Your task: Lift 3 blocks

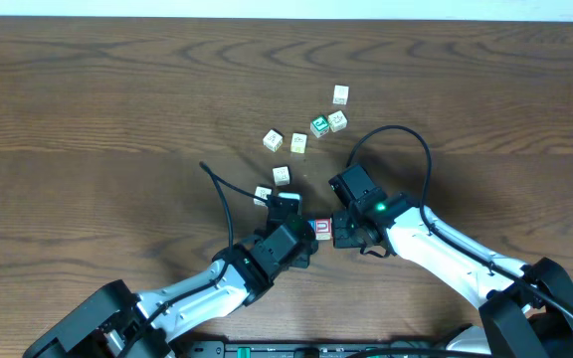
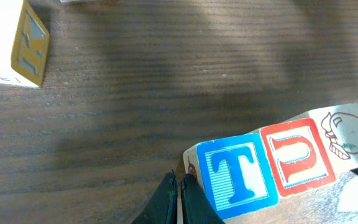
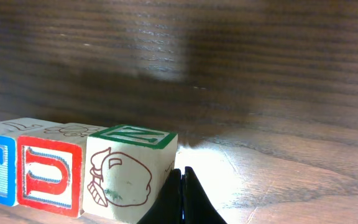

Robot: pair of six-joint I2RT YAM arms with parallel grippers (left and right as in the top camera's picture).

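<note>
overhead / table: dark brown wood-grain tabletop (image 1: 88, 99), fills the frame
overhead / left gripper: left gripper (image 1: 306, 237) low centre, arm enters from lower left; fingers not readable from above
overhead / right gripper: right gripper (image 1: 340, 233) just right of it, arm enters from lower right; fingers not readable either
overhead / red cube: red-faced wooden letter cube (image 1: 323, 230) between the two grippers; its blue neighbour partly shows on the left
overhead / loose cubes: green-faced wooden cube (image 1: 319, 125) upper centre, touching one of the spare pale cream cubes (image 1: 338, 120); others scattered nearby
left wrist / left gripper: black fingers (image 2: 166, 202) pressed together, bottom centre, holding nothing, tips beside the row's blue end
left wrist / row: blue-faced wooden letter cube (image 2: 238, 177) with blue T on white, then red U cube, then pale cream wooden cube with reddish line drawing (image 2: 347, 134), touching in a line, lower right
left wrist / extra: yellow-faced wooden cube (image 2: 28, 45), upper left, well apart
right wrist / right gripper: fingers pressed together, bottom centre, nothing between them, tips beside the cream end
right wrist / row: lower left, same three touching; cream cube's top face is green N
right wrist / lift: cannot tell if the row is off the table
</note>
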